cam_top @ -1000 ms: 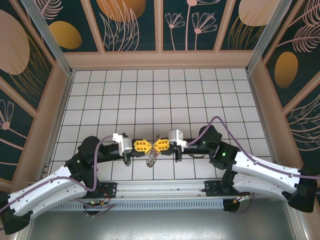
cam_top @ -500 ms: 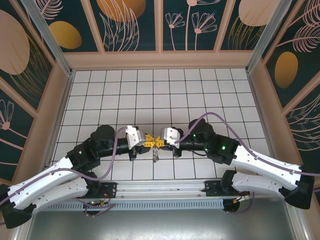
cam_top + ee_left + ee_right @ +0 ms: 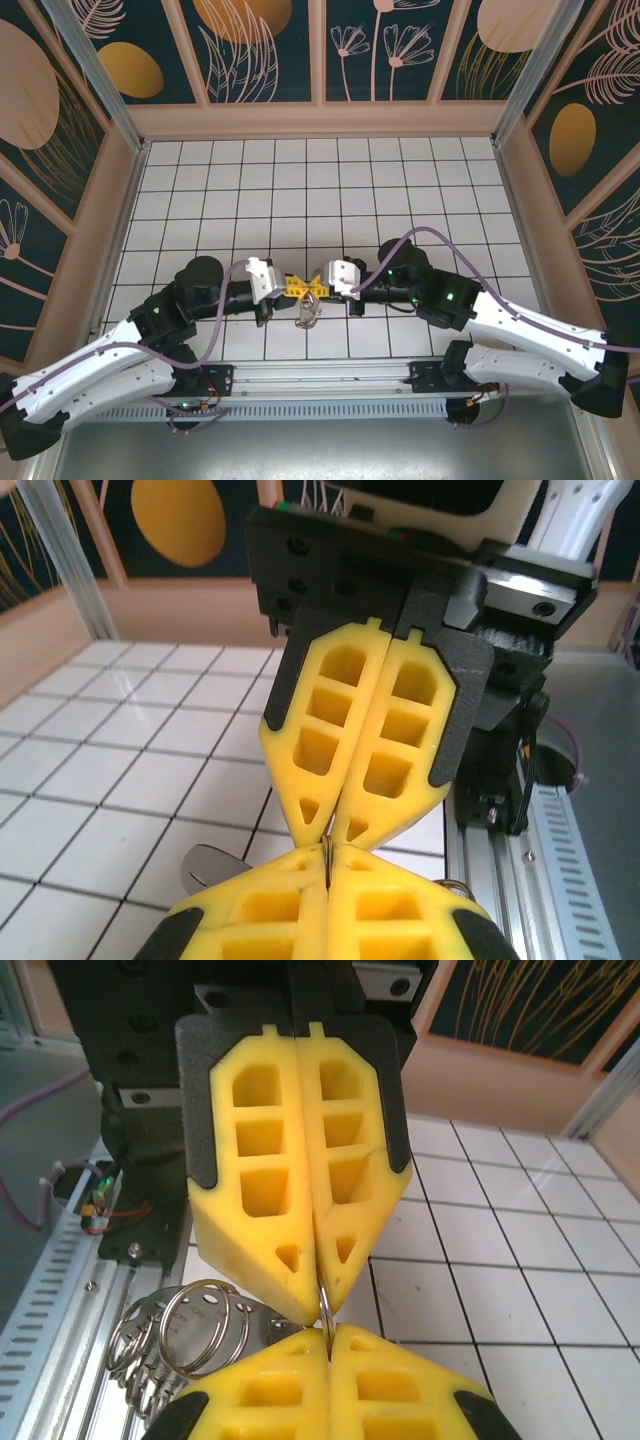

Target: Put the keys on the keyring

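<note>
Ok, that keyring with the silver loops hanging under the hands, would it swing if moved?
Probably: the keyring dangles by thin wire pinched between the shut left hand and right hand, so its loops would likely swing. Smooth metal probably slips easily.

A white tiled floor (image 3: 400, 180) sits inside floral-patterned walls (image 3: 270, 50), with a slotted metal rail (image 3: 330, 410) nearest.

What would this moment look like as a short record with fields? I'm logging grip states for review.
keyring: bunch of silver loops, hanging just below the fingertips
left gripper: shut, pinching a thin wire of the keyring
right gripper: shut on the same wire, tip to tip with the left gripper
table: white tiles, near edge under the grippers
</note>
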Tool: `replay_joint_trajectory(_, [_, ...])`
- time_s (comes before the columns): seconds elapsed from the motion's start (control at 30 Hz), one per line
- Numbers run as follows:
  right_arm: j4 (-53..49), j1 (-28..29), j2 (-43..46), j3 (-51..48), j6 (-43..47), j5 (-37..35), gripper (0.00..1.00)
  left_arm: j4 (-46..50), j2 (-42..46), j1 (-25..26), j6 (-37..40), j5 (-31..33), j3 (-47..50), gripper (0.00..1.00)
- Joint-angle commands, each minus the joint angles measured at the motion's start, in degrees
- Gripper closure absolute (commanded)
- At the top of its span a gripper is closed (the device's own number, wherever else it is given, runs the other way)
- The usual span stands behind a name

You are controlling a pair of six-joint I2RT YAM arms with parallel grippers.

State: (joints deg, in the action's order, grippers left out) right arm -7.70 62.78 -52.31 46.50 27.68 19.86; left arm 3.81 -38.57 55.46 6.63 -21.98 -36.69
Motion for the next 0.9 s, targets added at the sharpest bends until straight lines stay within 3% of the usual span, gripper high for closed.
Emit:
replay_joint_trajectory(0.0, [6.8, 0.3, 2.9, -2.2, -2.6, 2.4, 0.91, -8.2, 2.6, -0.1, -3.0, -1.5, 2.6, 1.0])
replay_joint_trajectory(0.1, [10.3, 0.3, 3.3, -3.9, -4.7, 4.4, 0.86, -13.9, 4.3, -0.1, -4.3, -2.5, 5.2, 1.0])
replay_joint_trajectory(0.33, [15.0, 0.3, 2.2, -5.4, -7.1, 7.3, 0.84, -22.1, 5.6, -0.1, -5.7, -3.7, 9.0, 1.0])
replay_joint_trajectory(0.87, [16.5, 0.3, 3.1, -6.9, -8.6, 6.4, 0.81, -36.4, 7.3, -0.1, -10.5, -7.1, 14.9, 1.0])
